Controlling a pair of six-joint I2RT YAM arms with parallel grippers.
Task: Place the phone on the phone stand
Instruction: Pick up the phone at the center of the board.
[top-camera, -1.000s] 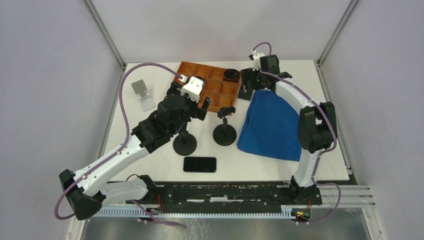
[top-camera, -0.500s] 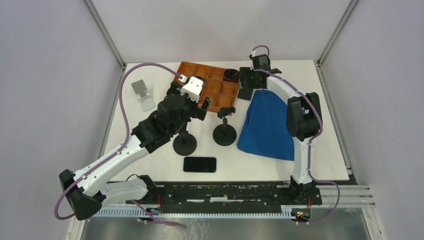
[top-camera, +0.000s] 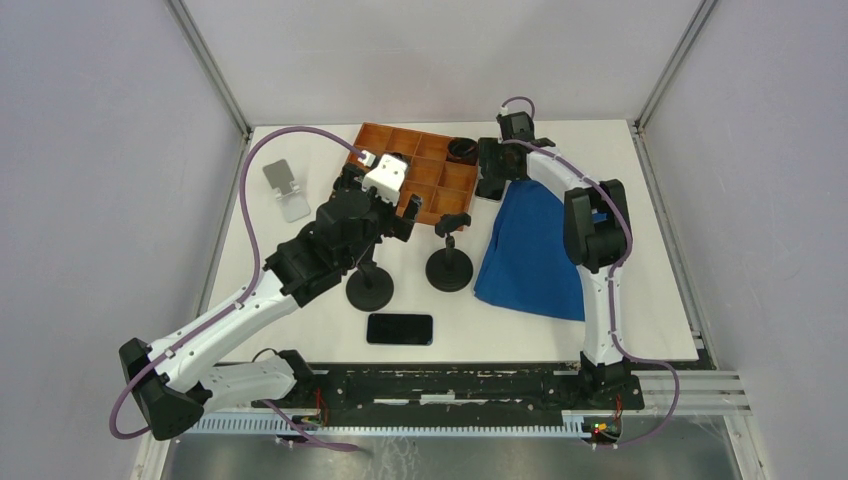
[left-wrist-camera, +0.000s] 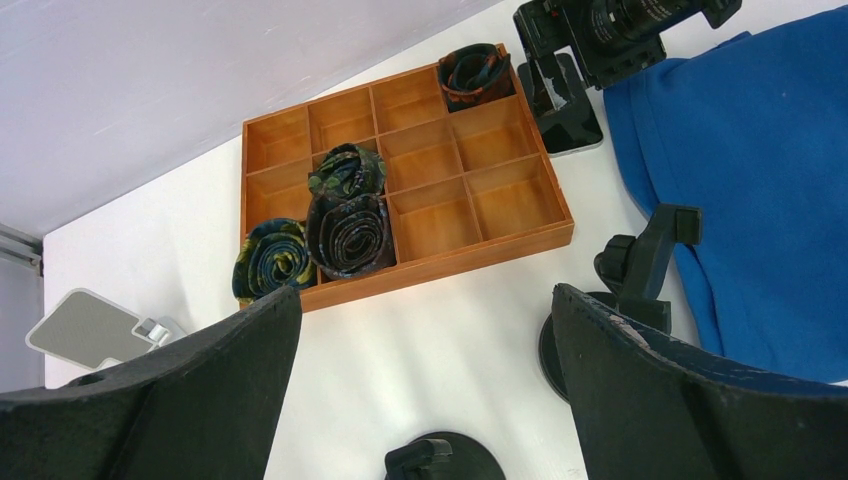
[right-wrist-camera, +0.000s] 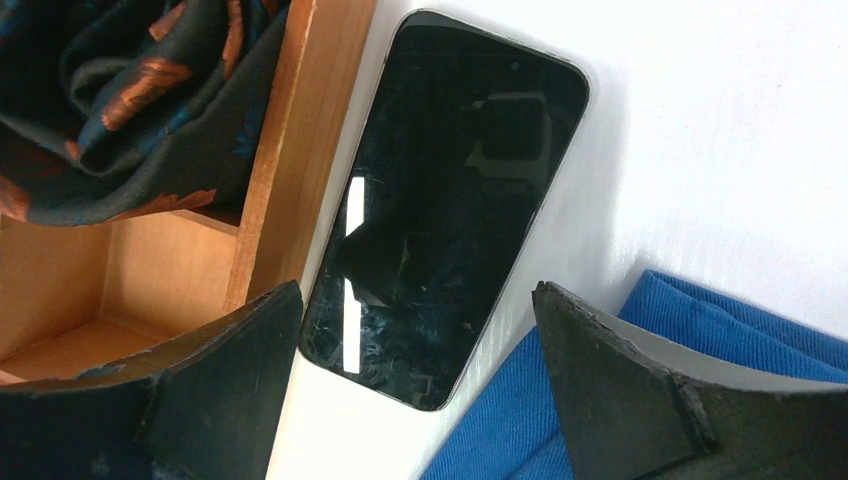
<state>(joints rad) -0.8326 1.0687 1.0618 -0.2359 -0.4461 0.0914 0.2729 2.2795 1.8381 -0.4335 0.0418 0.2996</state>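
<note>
One black phone (right-wrist-camera: 445, 205) lies flat at the back of the table, between the wooden tray (right-wrist-camera: 290, 150) and the blue cloth (right-wrist-camera: 620, 400). My right gripper (right-wrist-camera: 415, 300) is open low over it, a finger on each side of its near end, neither touching. In the top view that gripper (top-camera: 490, 175) covers most of this phone. Another black phone (top-camera: 400, 328) lies near the front edge. The silver phone stand (top-camera: 283, 188) stands at the back left, also the phone stand (left-wrist-camera: 90, 328). My left gripper (left-wrist-camera: 425, 300) hangs open and empty above the table's middle.
The orange tray (top-camera: 420, 180) holds rolled ties (left-wrist-camera: 345, 215). Two black round-based stands (top-camera: 370, 285) (top-camera: 450, 265) sit mid-table under and beside my left arm. The blue cloth (top-camera: 535, 250) covers the right side.
My right arm has swung left and come down at the back phone, and its fingers have narrowed a little. The left arm, the front phone and the stand have not moved.
</note>
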